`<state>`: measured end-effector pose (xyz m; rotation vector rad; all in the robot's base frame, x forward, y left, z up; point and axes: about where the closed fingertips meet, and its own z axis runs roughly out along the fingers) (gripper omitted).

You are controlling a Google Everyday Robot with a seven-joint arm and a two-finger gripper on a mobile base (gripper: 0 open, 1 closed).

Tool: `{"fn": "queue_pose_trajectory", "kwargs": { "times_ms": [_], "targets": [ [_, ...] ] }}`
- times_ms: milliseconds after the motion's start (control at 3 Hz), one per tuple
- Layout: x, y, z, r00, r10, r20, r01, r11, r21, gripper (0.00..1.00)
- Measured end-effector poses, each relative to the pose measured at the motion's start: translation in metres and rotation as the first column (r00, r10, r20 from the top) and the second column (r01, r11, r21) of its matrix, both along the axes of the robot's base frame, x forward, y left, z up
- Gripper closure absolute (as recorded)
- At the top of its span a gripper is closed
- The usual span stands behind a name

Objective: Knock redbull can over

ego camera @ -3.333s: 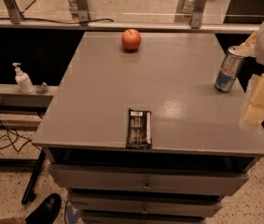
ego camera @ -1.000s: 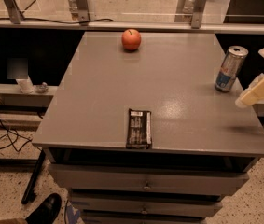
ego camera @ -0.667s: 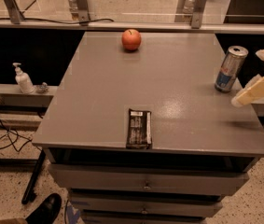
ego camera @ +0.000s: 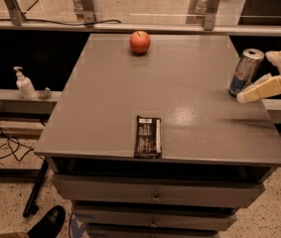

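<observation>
The redbull can (ego camera: 245, 72), slim and silver with blue panels, stands upright near the right edge of the grey table (ego camera: 179, 113). My gripper (ego camera: 268, 86), cream-coloured, reaches in from the right edge of the view. Its tip lies low beside the can's base on the can's right side, very close to it or just touching. The rest of the arm is out of view.
A red apple (ego camera: 140, 41) sits at the back middle of the table. A flat black snack bar (ego camera: 147, 136) lies near the front edge. A soap dispenser (ego camera: 25, 84) stands on a ledge to the left. Drawers (ego camera: 155, 195) are below the tabletop. A shoe (ego camera: 48, 222) is on the floor.
My gripper has moved a little left and further onto the table, so its tip is now by the can's base. The can stands in the same place.
</observation>
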<state>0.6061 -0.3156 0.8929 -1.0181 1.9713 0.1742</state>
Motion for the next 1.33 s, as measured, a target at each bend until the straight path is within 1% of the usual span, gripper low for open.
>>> {"fn": "queue_pose_trajectory", "kwargs": {
  "times_ms": [333, 667, 1000, 1333],
  "targets": [
    [0.015, 0.018, 0.008, 0.9979, 0.041, 0.05, -0.048, 0.987, 0.155, 0.0],
    [0.02, 0.051, 0.025, 0.9915, 0.095, 0.09, -0.116, 0.955, 0.272, 0.0],
    [0.02, 0.096, 0.033, 0.9838, 0.152, 0.095, -0.176, 0.915, 0.363, 0.0],
    [0.014, 0.138, 0.03, 0.9755, 0.208, 0.071, -0.218, 0.877, 0.428, 0.0]
  ]
}}
